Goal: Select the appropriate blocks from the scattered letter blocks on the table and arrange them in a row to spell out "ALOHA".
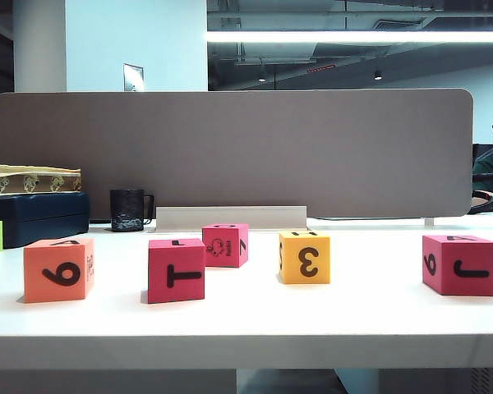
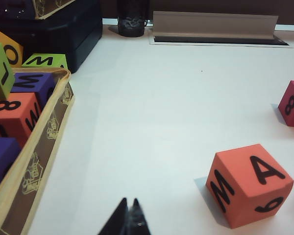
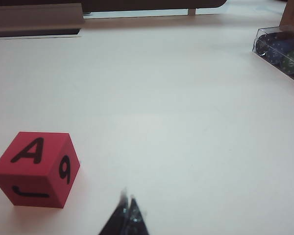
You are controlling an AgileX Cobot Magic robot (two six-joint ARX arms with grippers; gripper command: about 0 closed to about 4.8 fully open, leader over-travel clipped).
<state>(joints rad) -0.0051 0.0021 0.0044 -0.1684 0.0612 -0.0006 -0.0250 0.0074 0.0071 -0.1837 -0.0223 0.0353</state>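
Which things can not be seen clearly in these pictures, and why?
- Exterior view: top letters of the matte orange cube and the yellow cube; the low camera angle hides them.
- Exterior view: both claws are outside the frame.
- Left wrist view: the crimson-pink cube is cut by the edge.
- Right wrist view: contents of the clear plastic box are too small.

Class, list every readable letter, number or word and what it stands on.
"A", "M", "6" or "9": orange block.
"A", "J", "6" or "9": right crimson block.
"T": left crimson block.
"3": yellow block.
"W": green block behind the box.
Word beside rabbit, rear crimson block: too small.
Left gripper, right gripper: shut, above table.
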